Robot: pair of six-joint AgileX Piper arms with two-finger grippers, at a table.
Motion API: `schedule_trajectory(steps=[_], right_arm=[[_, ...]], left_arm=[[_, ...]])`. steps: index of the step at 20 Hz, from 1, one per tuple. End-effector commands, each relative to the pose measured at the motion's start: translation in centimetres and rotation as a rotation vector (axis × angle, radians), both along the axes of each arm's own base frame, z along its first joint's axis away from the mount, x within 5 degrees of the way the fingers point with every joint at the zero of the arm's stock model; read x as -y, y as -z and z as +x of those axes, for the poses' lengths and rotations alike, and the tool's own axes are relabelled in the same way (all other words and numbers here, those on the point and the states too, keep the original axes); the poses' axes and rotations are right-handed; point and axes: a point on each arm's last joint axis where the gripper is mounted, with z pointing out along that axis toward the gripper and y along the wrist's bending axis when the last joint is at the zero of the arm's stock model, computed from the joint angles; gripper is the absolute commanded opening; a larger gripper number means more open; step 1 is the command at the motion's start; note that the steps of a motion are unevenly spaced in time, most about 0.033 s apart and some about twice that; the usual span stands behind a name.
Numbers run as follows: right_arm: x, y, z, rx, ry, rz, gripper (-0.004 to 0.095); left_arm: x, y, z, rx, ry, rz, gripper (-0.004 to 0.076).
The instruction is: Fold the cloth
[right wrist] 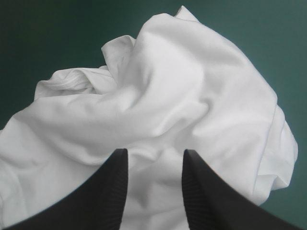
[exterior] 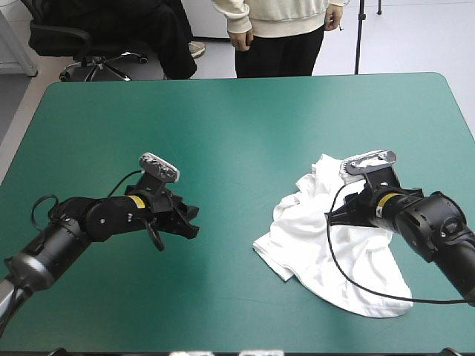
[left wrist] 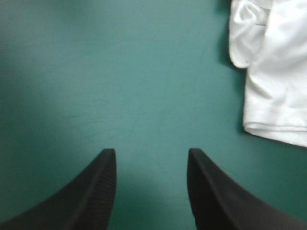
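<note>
black fingers (right wrist: pixel 96 201) of the right gripper (right wrist: pixel 154 152) stand apart with a moderate gap and hold nothing. the white cloth of the t-shirt (right wrist: pixel 168 96) shows in the gap between them, lies under them and rises ahead of them as a crumpled heap with deep soft folds. whether the fingertips touch the cloth or only hang just over it, i cannot tell. the left gripper (left wrist: pixel 151 151) is open too, with its two fingers about as far apart as the right ones, and only the bare teal-green cover (left wrist: pixel 120 72) is between and under them. the t-shirt is ahead of this gripper and off to the side toward the right arm, clearly apart from it, with a stretch of bare cover between them. a hemmed edge and a rounded fold of the cloth show there. in the high view the t-shirt lies unfolded on the right half of the table (exterior: pixel 223 111), nearer to the near edge than to the far one, and one flat part spreads out toward the near edge. the right arm reaches across the side of the heap toward the right edge, and its gripper is over the middle of the cloth. the left arm is well above the left half of the table, and its gripper points toward the t-shirt.
</note>
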Motion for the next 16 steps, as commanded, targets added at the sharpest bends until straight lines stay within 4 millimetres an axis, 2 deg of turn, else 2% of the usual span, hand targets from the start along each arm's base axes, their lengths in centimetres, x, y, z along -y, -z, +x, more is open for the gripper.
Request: schedule_trajectory(steps=[1, 2, 4, 5, 9, 11, 14, 16], right_arm=[[0.0, -1.5, 0.2, 0.079, -0.007, 0.018, 0.0365], [0.1, -1.5, 0.1, 0.076, -0.013, 0.01, 0.0365], [0.2, -1.4, 0.1, 0.072, -0.018, -0.012, 0.0369], [0.2, -1.4, 0.1, 0.072, -0.018, -0.017, 0.0377], [0.3, -1.5, 0.2, 0.079, -0.021, -0.04, 0.0451], [0.5, -1.5, 0.3, 0.092, -0.014, -0.065, 0.0471], [0.8, -1.3, 0.6, 0.09, 0.006, -0.075, 0.0471], [1.6, -0.8, 1.4, 0.065, 0.044, -0.094, 0.0492]], left_arm=[[-1.9, -4.4, -1.1, 0.195, -0.096, 0.02, 0.0338], [-3.3, -5.9, -2.2, 0.258, -0.156, 0.059, 0.0338], [-5.6, -7.5, -4.0, 0.34, -0.272, 0.11, 0.0338], [-6.4, -8.0, -4.8, 0.361, -0.323, 0.118, 0.0338], [-11.4, -10.3, -9.7, 0.497, -0.559, 0.218, 0.0338], [-14.1, -10.1, -12.9, 0.531, -0.701, 0.226, 0.0338], [-15.6, -8.6, -15.4, 0.546, -0.784, 0.157, 0.0338], [-16.3, -6.8, -16.6, 0.535, -0.827, 0.112, 0.0338]])
